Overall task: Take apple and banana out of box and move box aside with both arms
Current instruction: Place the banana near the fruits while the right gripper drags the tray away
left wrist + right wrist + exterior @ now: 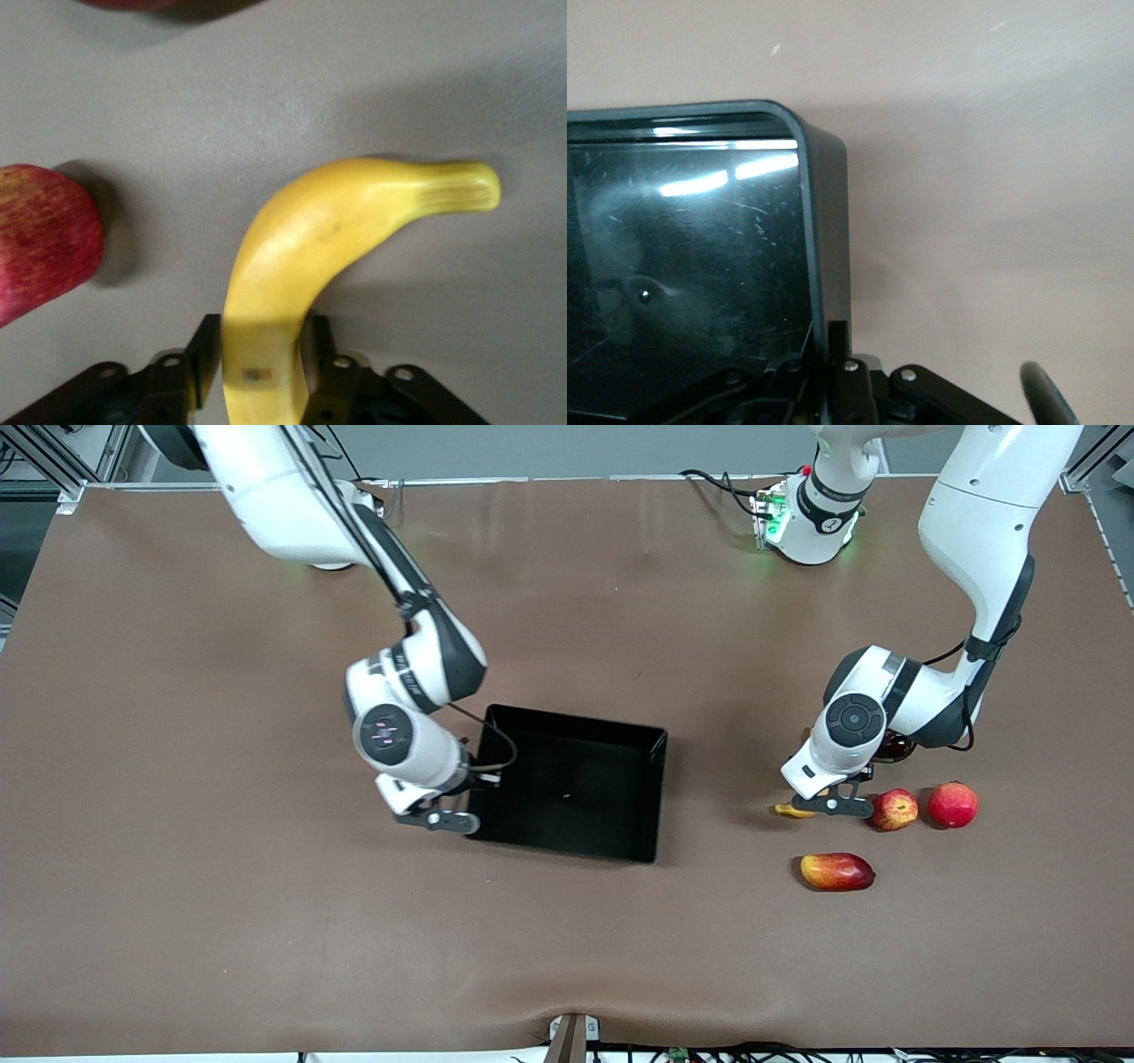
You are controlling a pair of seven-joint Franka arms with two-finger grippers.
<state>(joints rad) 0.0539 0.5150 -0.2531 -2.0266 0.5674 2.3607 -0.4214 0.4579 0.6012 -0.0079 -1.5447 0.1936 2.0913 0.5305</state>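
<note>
The banana (310, 257) is lying on the brown table (177, 868), its lower part sitting between the two black fingers (205, 352) of the left gripper (831, 804), while its curved body and stem end are reaching out past the fingertips. The fingers are standing right against the peel on either side, though whether they are pressing on it or just flanking it cannot be told. In the front view only the banana's yellow tip is peeking out from under that gripper, toward the right arm's end of the table. Just beside the left gripper, toward the left arm's end, the small red apple with yellow patches (894, 810) is resting on the table, apart from the banana, and next to it the all-red apple (952, 805) is sitting a little farther along. The red-yellow mango (837, 871) is lying nearer to the front camera than the left gripper, well clear of it. Near the middle of the table the black tray (651, 797) is resting flat, and the right gripper (440, 818) is standing at its edge toward the right arm's end, its fingers clamped on the tray's low wall (831, 266), one inside the rim and one outside.
</note>
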